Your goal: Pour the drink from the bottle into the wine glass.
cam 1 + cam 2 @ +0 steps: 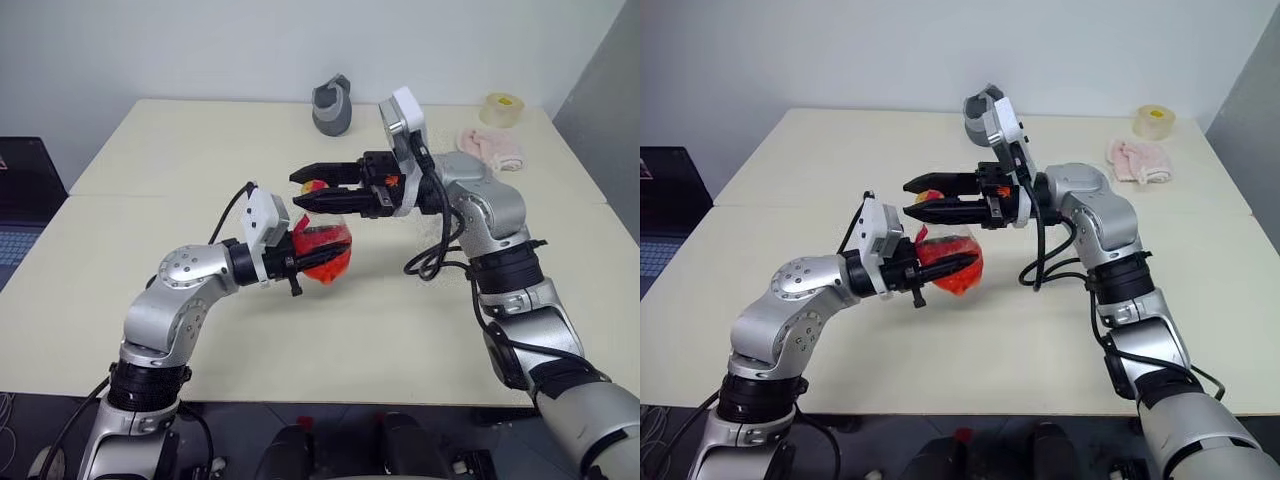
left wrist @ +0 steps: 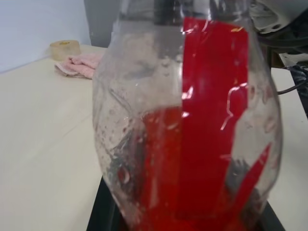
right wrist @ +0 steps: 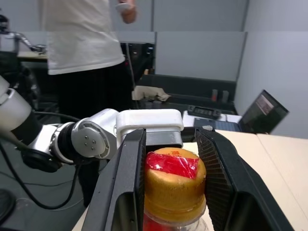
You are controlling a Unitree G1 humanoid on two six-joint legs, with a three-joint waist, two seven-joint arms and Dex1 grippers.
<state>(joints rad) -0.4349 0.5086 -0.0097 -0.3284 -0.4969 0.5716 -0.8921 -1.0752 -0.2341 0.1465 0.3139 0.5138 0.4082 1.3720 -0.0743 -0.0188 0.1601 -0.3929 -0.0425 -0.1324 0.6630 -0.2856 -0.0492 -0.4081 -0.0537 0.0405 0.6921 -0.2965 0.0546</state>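
My left gripper [image 1: 322,264] is shut on the body of the bottle [image 1: 326,250] and holds it a little above the table [image 1: 150,170]. The bottle is clear, with a red label [image 2: 214,96] and the red drink [image 2: 161,163] in its lower part. From the right, my right gripper [image 1: 302,190] reaches in level. Its two black fingers [image 3: 126,178] are shut on the tan cap [image 3: 174,185], one on each side. The wine glass is at the back of the table.
At the back of the table stand the grey wine glass [image 1: 333,105], a roll of tape [image 1: 502,108] and a pink cloth [image 1: 490,147]. A laptop [image 1: 20,220] sits off the table's left side. A person [image 3: 82,38] stands off to my left.
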